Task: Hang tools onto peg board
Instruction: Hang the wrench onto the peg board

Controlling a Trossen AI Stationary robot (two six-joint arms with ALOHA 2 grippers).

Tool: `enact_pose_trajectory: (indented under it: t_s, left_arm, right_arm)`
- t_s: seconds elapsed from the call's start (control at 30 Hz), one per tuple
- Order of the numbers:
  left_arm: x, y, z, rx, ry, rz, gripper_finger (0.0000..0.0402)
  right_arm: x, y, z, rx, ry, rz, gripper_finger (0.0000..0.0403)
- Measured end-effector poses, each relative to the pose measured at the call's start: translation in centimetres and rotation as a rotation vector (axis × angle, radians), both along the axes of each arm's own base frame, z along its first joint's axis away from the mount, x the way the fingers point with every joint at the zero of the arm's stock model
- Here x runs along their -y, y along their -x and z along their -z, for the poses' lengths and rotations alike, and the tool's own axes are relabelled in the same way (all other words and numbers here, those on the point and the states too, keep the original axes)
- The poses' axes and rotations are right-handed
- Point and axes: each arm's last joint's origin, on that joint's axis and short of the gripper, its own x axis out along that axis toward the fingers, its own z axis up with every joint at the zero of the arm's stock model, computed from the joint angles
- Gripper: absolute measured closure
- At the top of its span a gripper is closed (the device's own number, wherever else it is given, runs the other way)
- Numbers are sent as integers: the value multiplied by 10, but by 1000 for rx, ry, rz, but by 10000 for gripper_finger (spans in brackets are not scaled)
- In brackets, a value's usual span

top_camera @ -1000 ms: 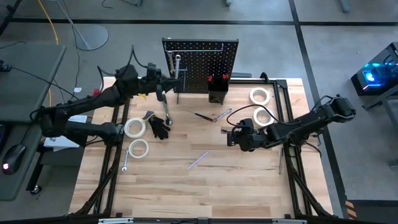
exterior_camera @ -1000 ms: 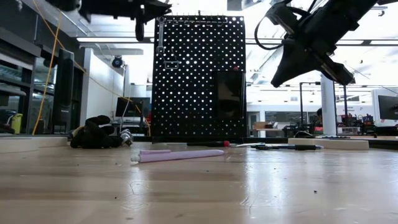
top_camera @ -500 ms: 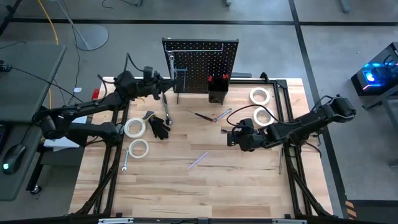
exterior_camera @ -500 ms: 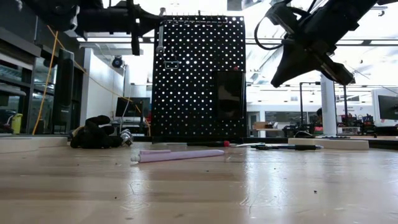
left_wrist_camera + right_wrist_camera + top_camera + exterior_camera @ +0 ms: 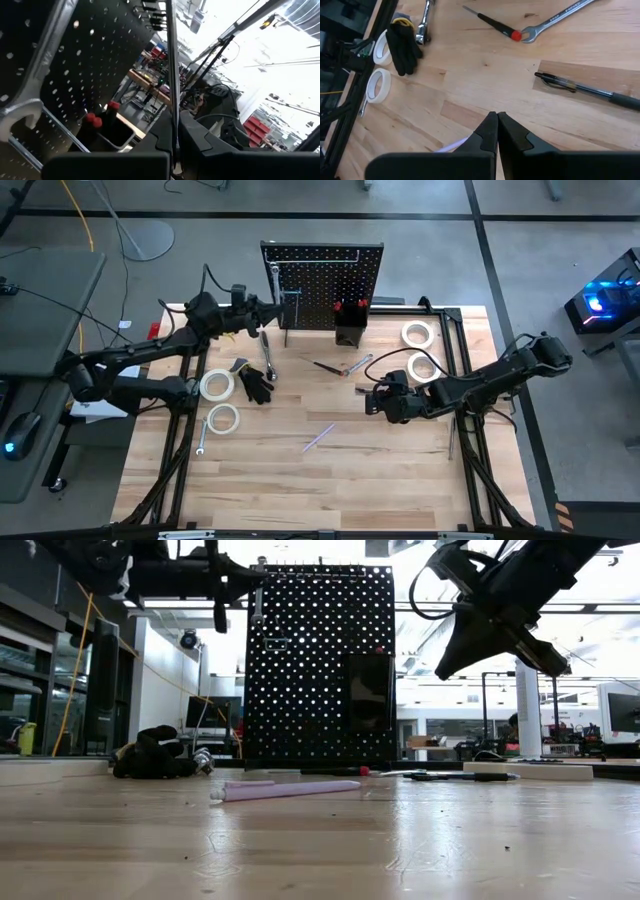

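High view: L hand (image 5: pixel 262 326) shut by peg board (image 5: pixel 322 283); R hand (image 5: pixel 368 402) shut, mid-table.

One camera looks straight down on the whole bench (image 5: pixel 330 470), the peg board (image 5: pixel 322 285) at twelve o'clock. A low one sits level with the benchtop, facing that board (image 5: pixel 320 665). Each wrist camera peers closely past its own fingers; one sees the board, the other the benchtop.
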Motion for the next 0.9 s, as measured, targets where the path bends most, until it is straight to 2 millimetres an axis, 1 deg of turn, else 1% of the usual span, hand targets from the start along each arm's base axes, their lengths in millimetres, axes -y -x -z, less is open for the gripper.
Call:
enact_pose_trajectory:
  t_s: [0.33,0.67,0.9]
  left_arm:
    - [2,0,-4,40,-8,52,400]
    - [1,0,-4,35,-9,24,400]
    - [1,0,-4,36,-7,18,400]
  right_arm:
    - [0,0,0,-3,1,0,402]
    - [0,1,0,-7,3,1,402]
    - [4,0,0,-7,4,17,402]
